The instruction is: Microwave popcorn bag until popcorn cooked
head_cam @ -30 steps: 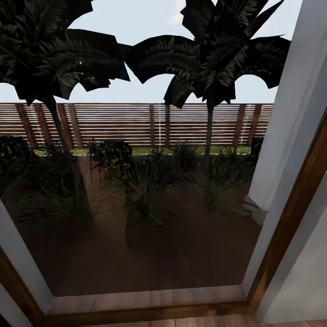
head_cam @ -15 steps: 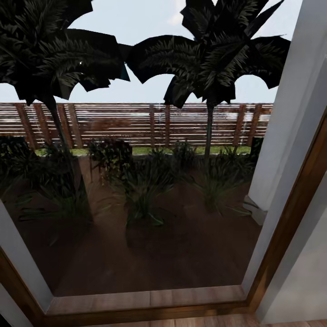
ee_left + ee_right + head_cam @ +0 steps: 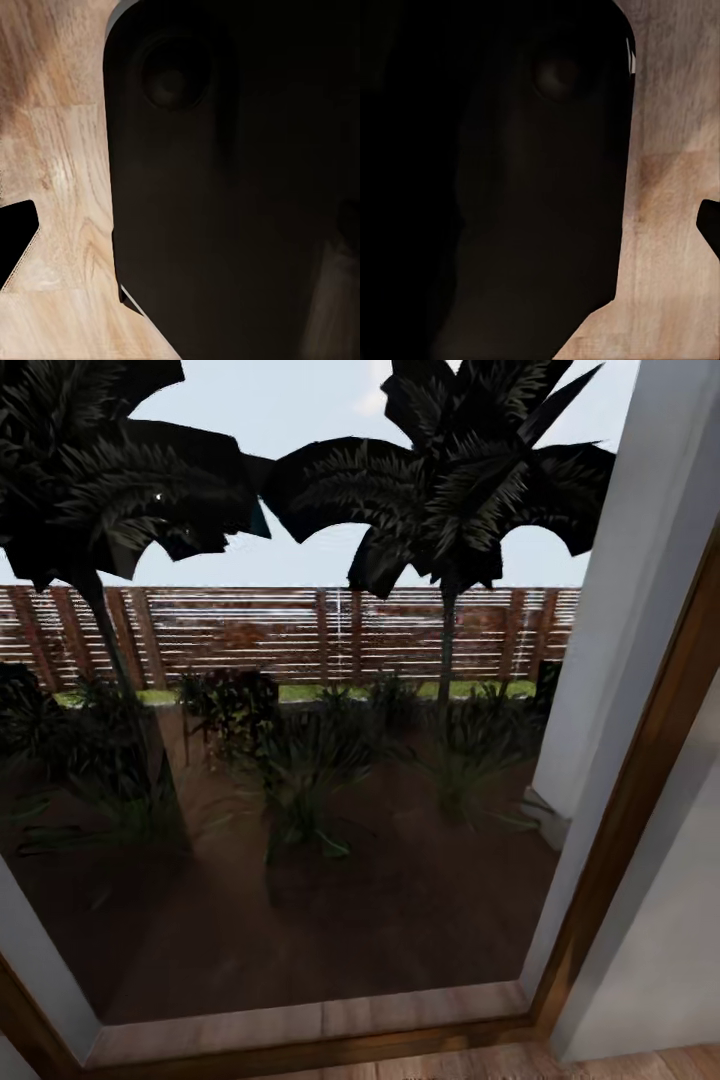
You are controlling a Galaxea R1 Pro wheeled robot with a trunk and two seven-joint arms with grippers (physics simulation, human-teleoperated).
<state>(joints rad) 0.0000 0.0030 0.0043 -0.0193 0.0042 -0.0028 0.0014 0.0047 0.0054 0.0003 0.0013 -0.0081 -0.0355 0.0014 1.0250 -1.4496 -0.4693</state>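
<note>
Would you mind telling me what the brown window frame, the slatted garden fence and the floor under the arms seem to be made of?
Brown window frame: apparently varnished wood, smooth brown grain. Slatted garden fence: likely reddish timber, horizontal slats on posts. Pale floor: wood planks or laminate, with visible grain and knots.

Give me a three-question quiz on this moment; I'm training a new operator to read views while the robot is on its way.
1. True or false: the head view looks through a wood-framed window at a garden.
2. What stands behind the palm trees? A) brick wall B) slatted wooden fence C) hedge
3. What floor passes under the left wrist camera?

Key: 1 true. 2 B. 3 Light wood planks, beside a dark part of the robot.
</note>
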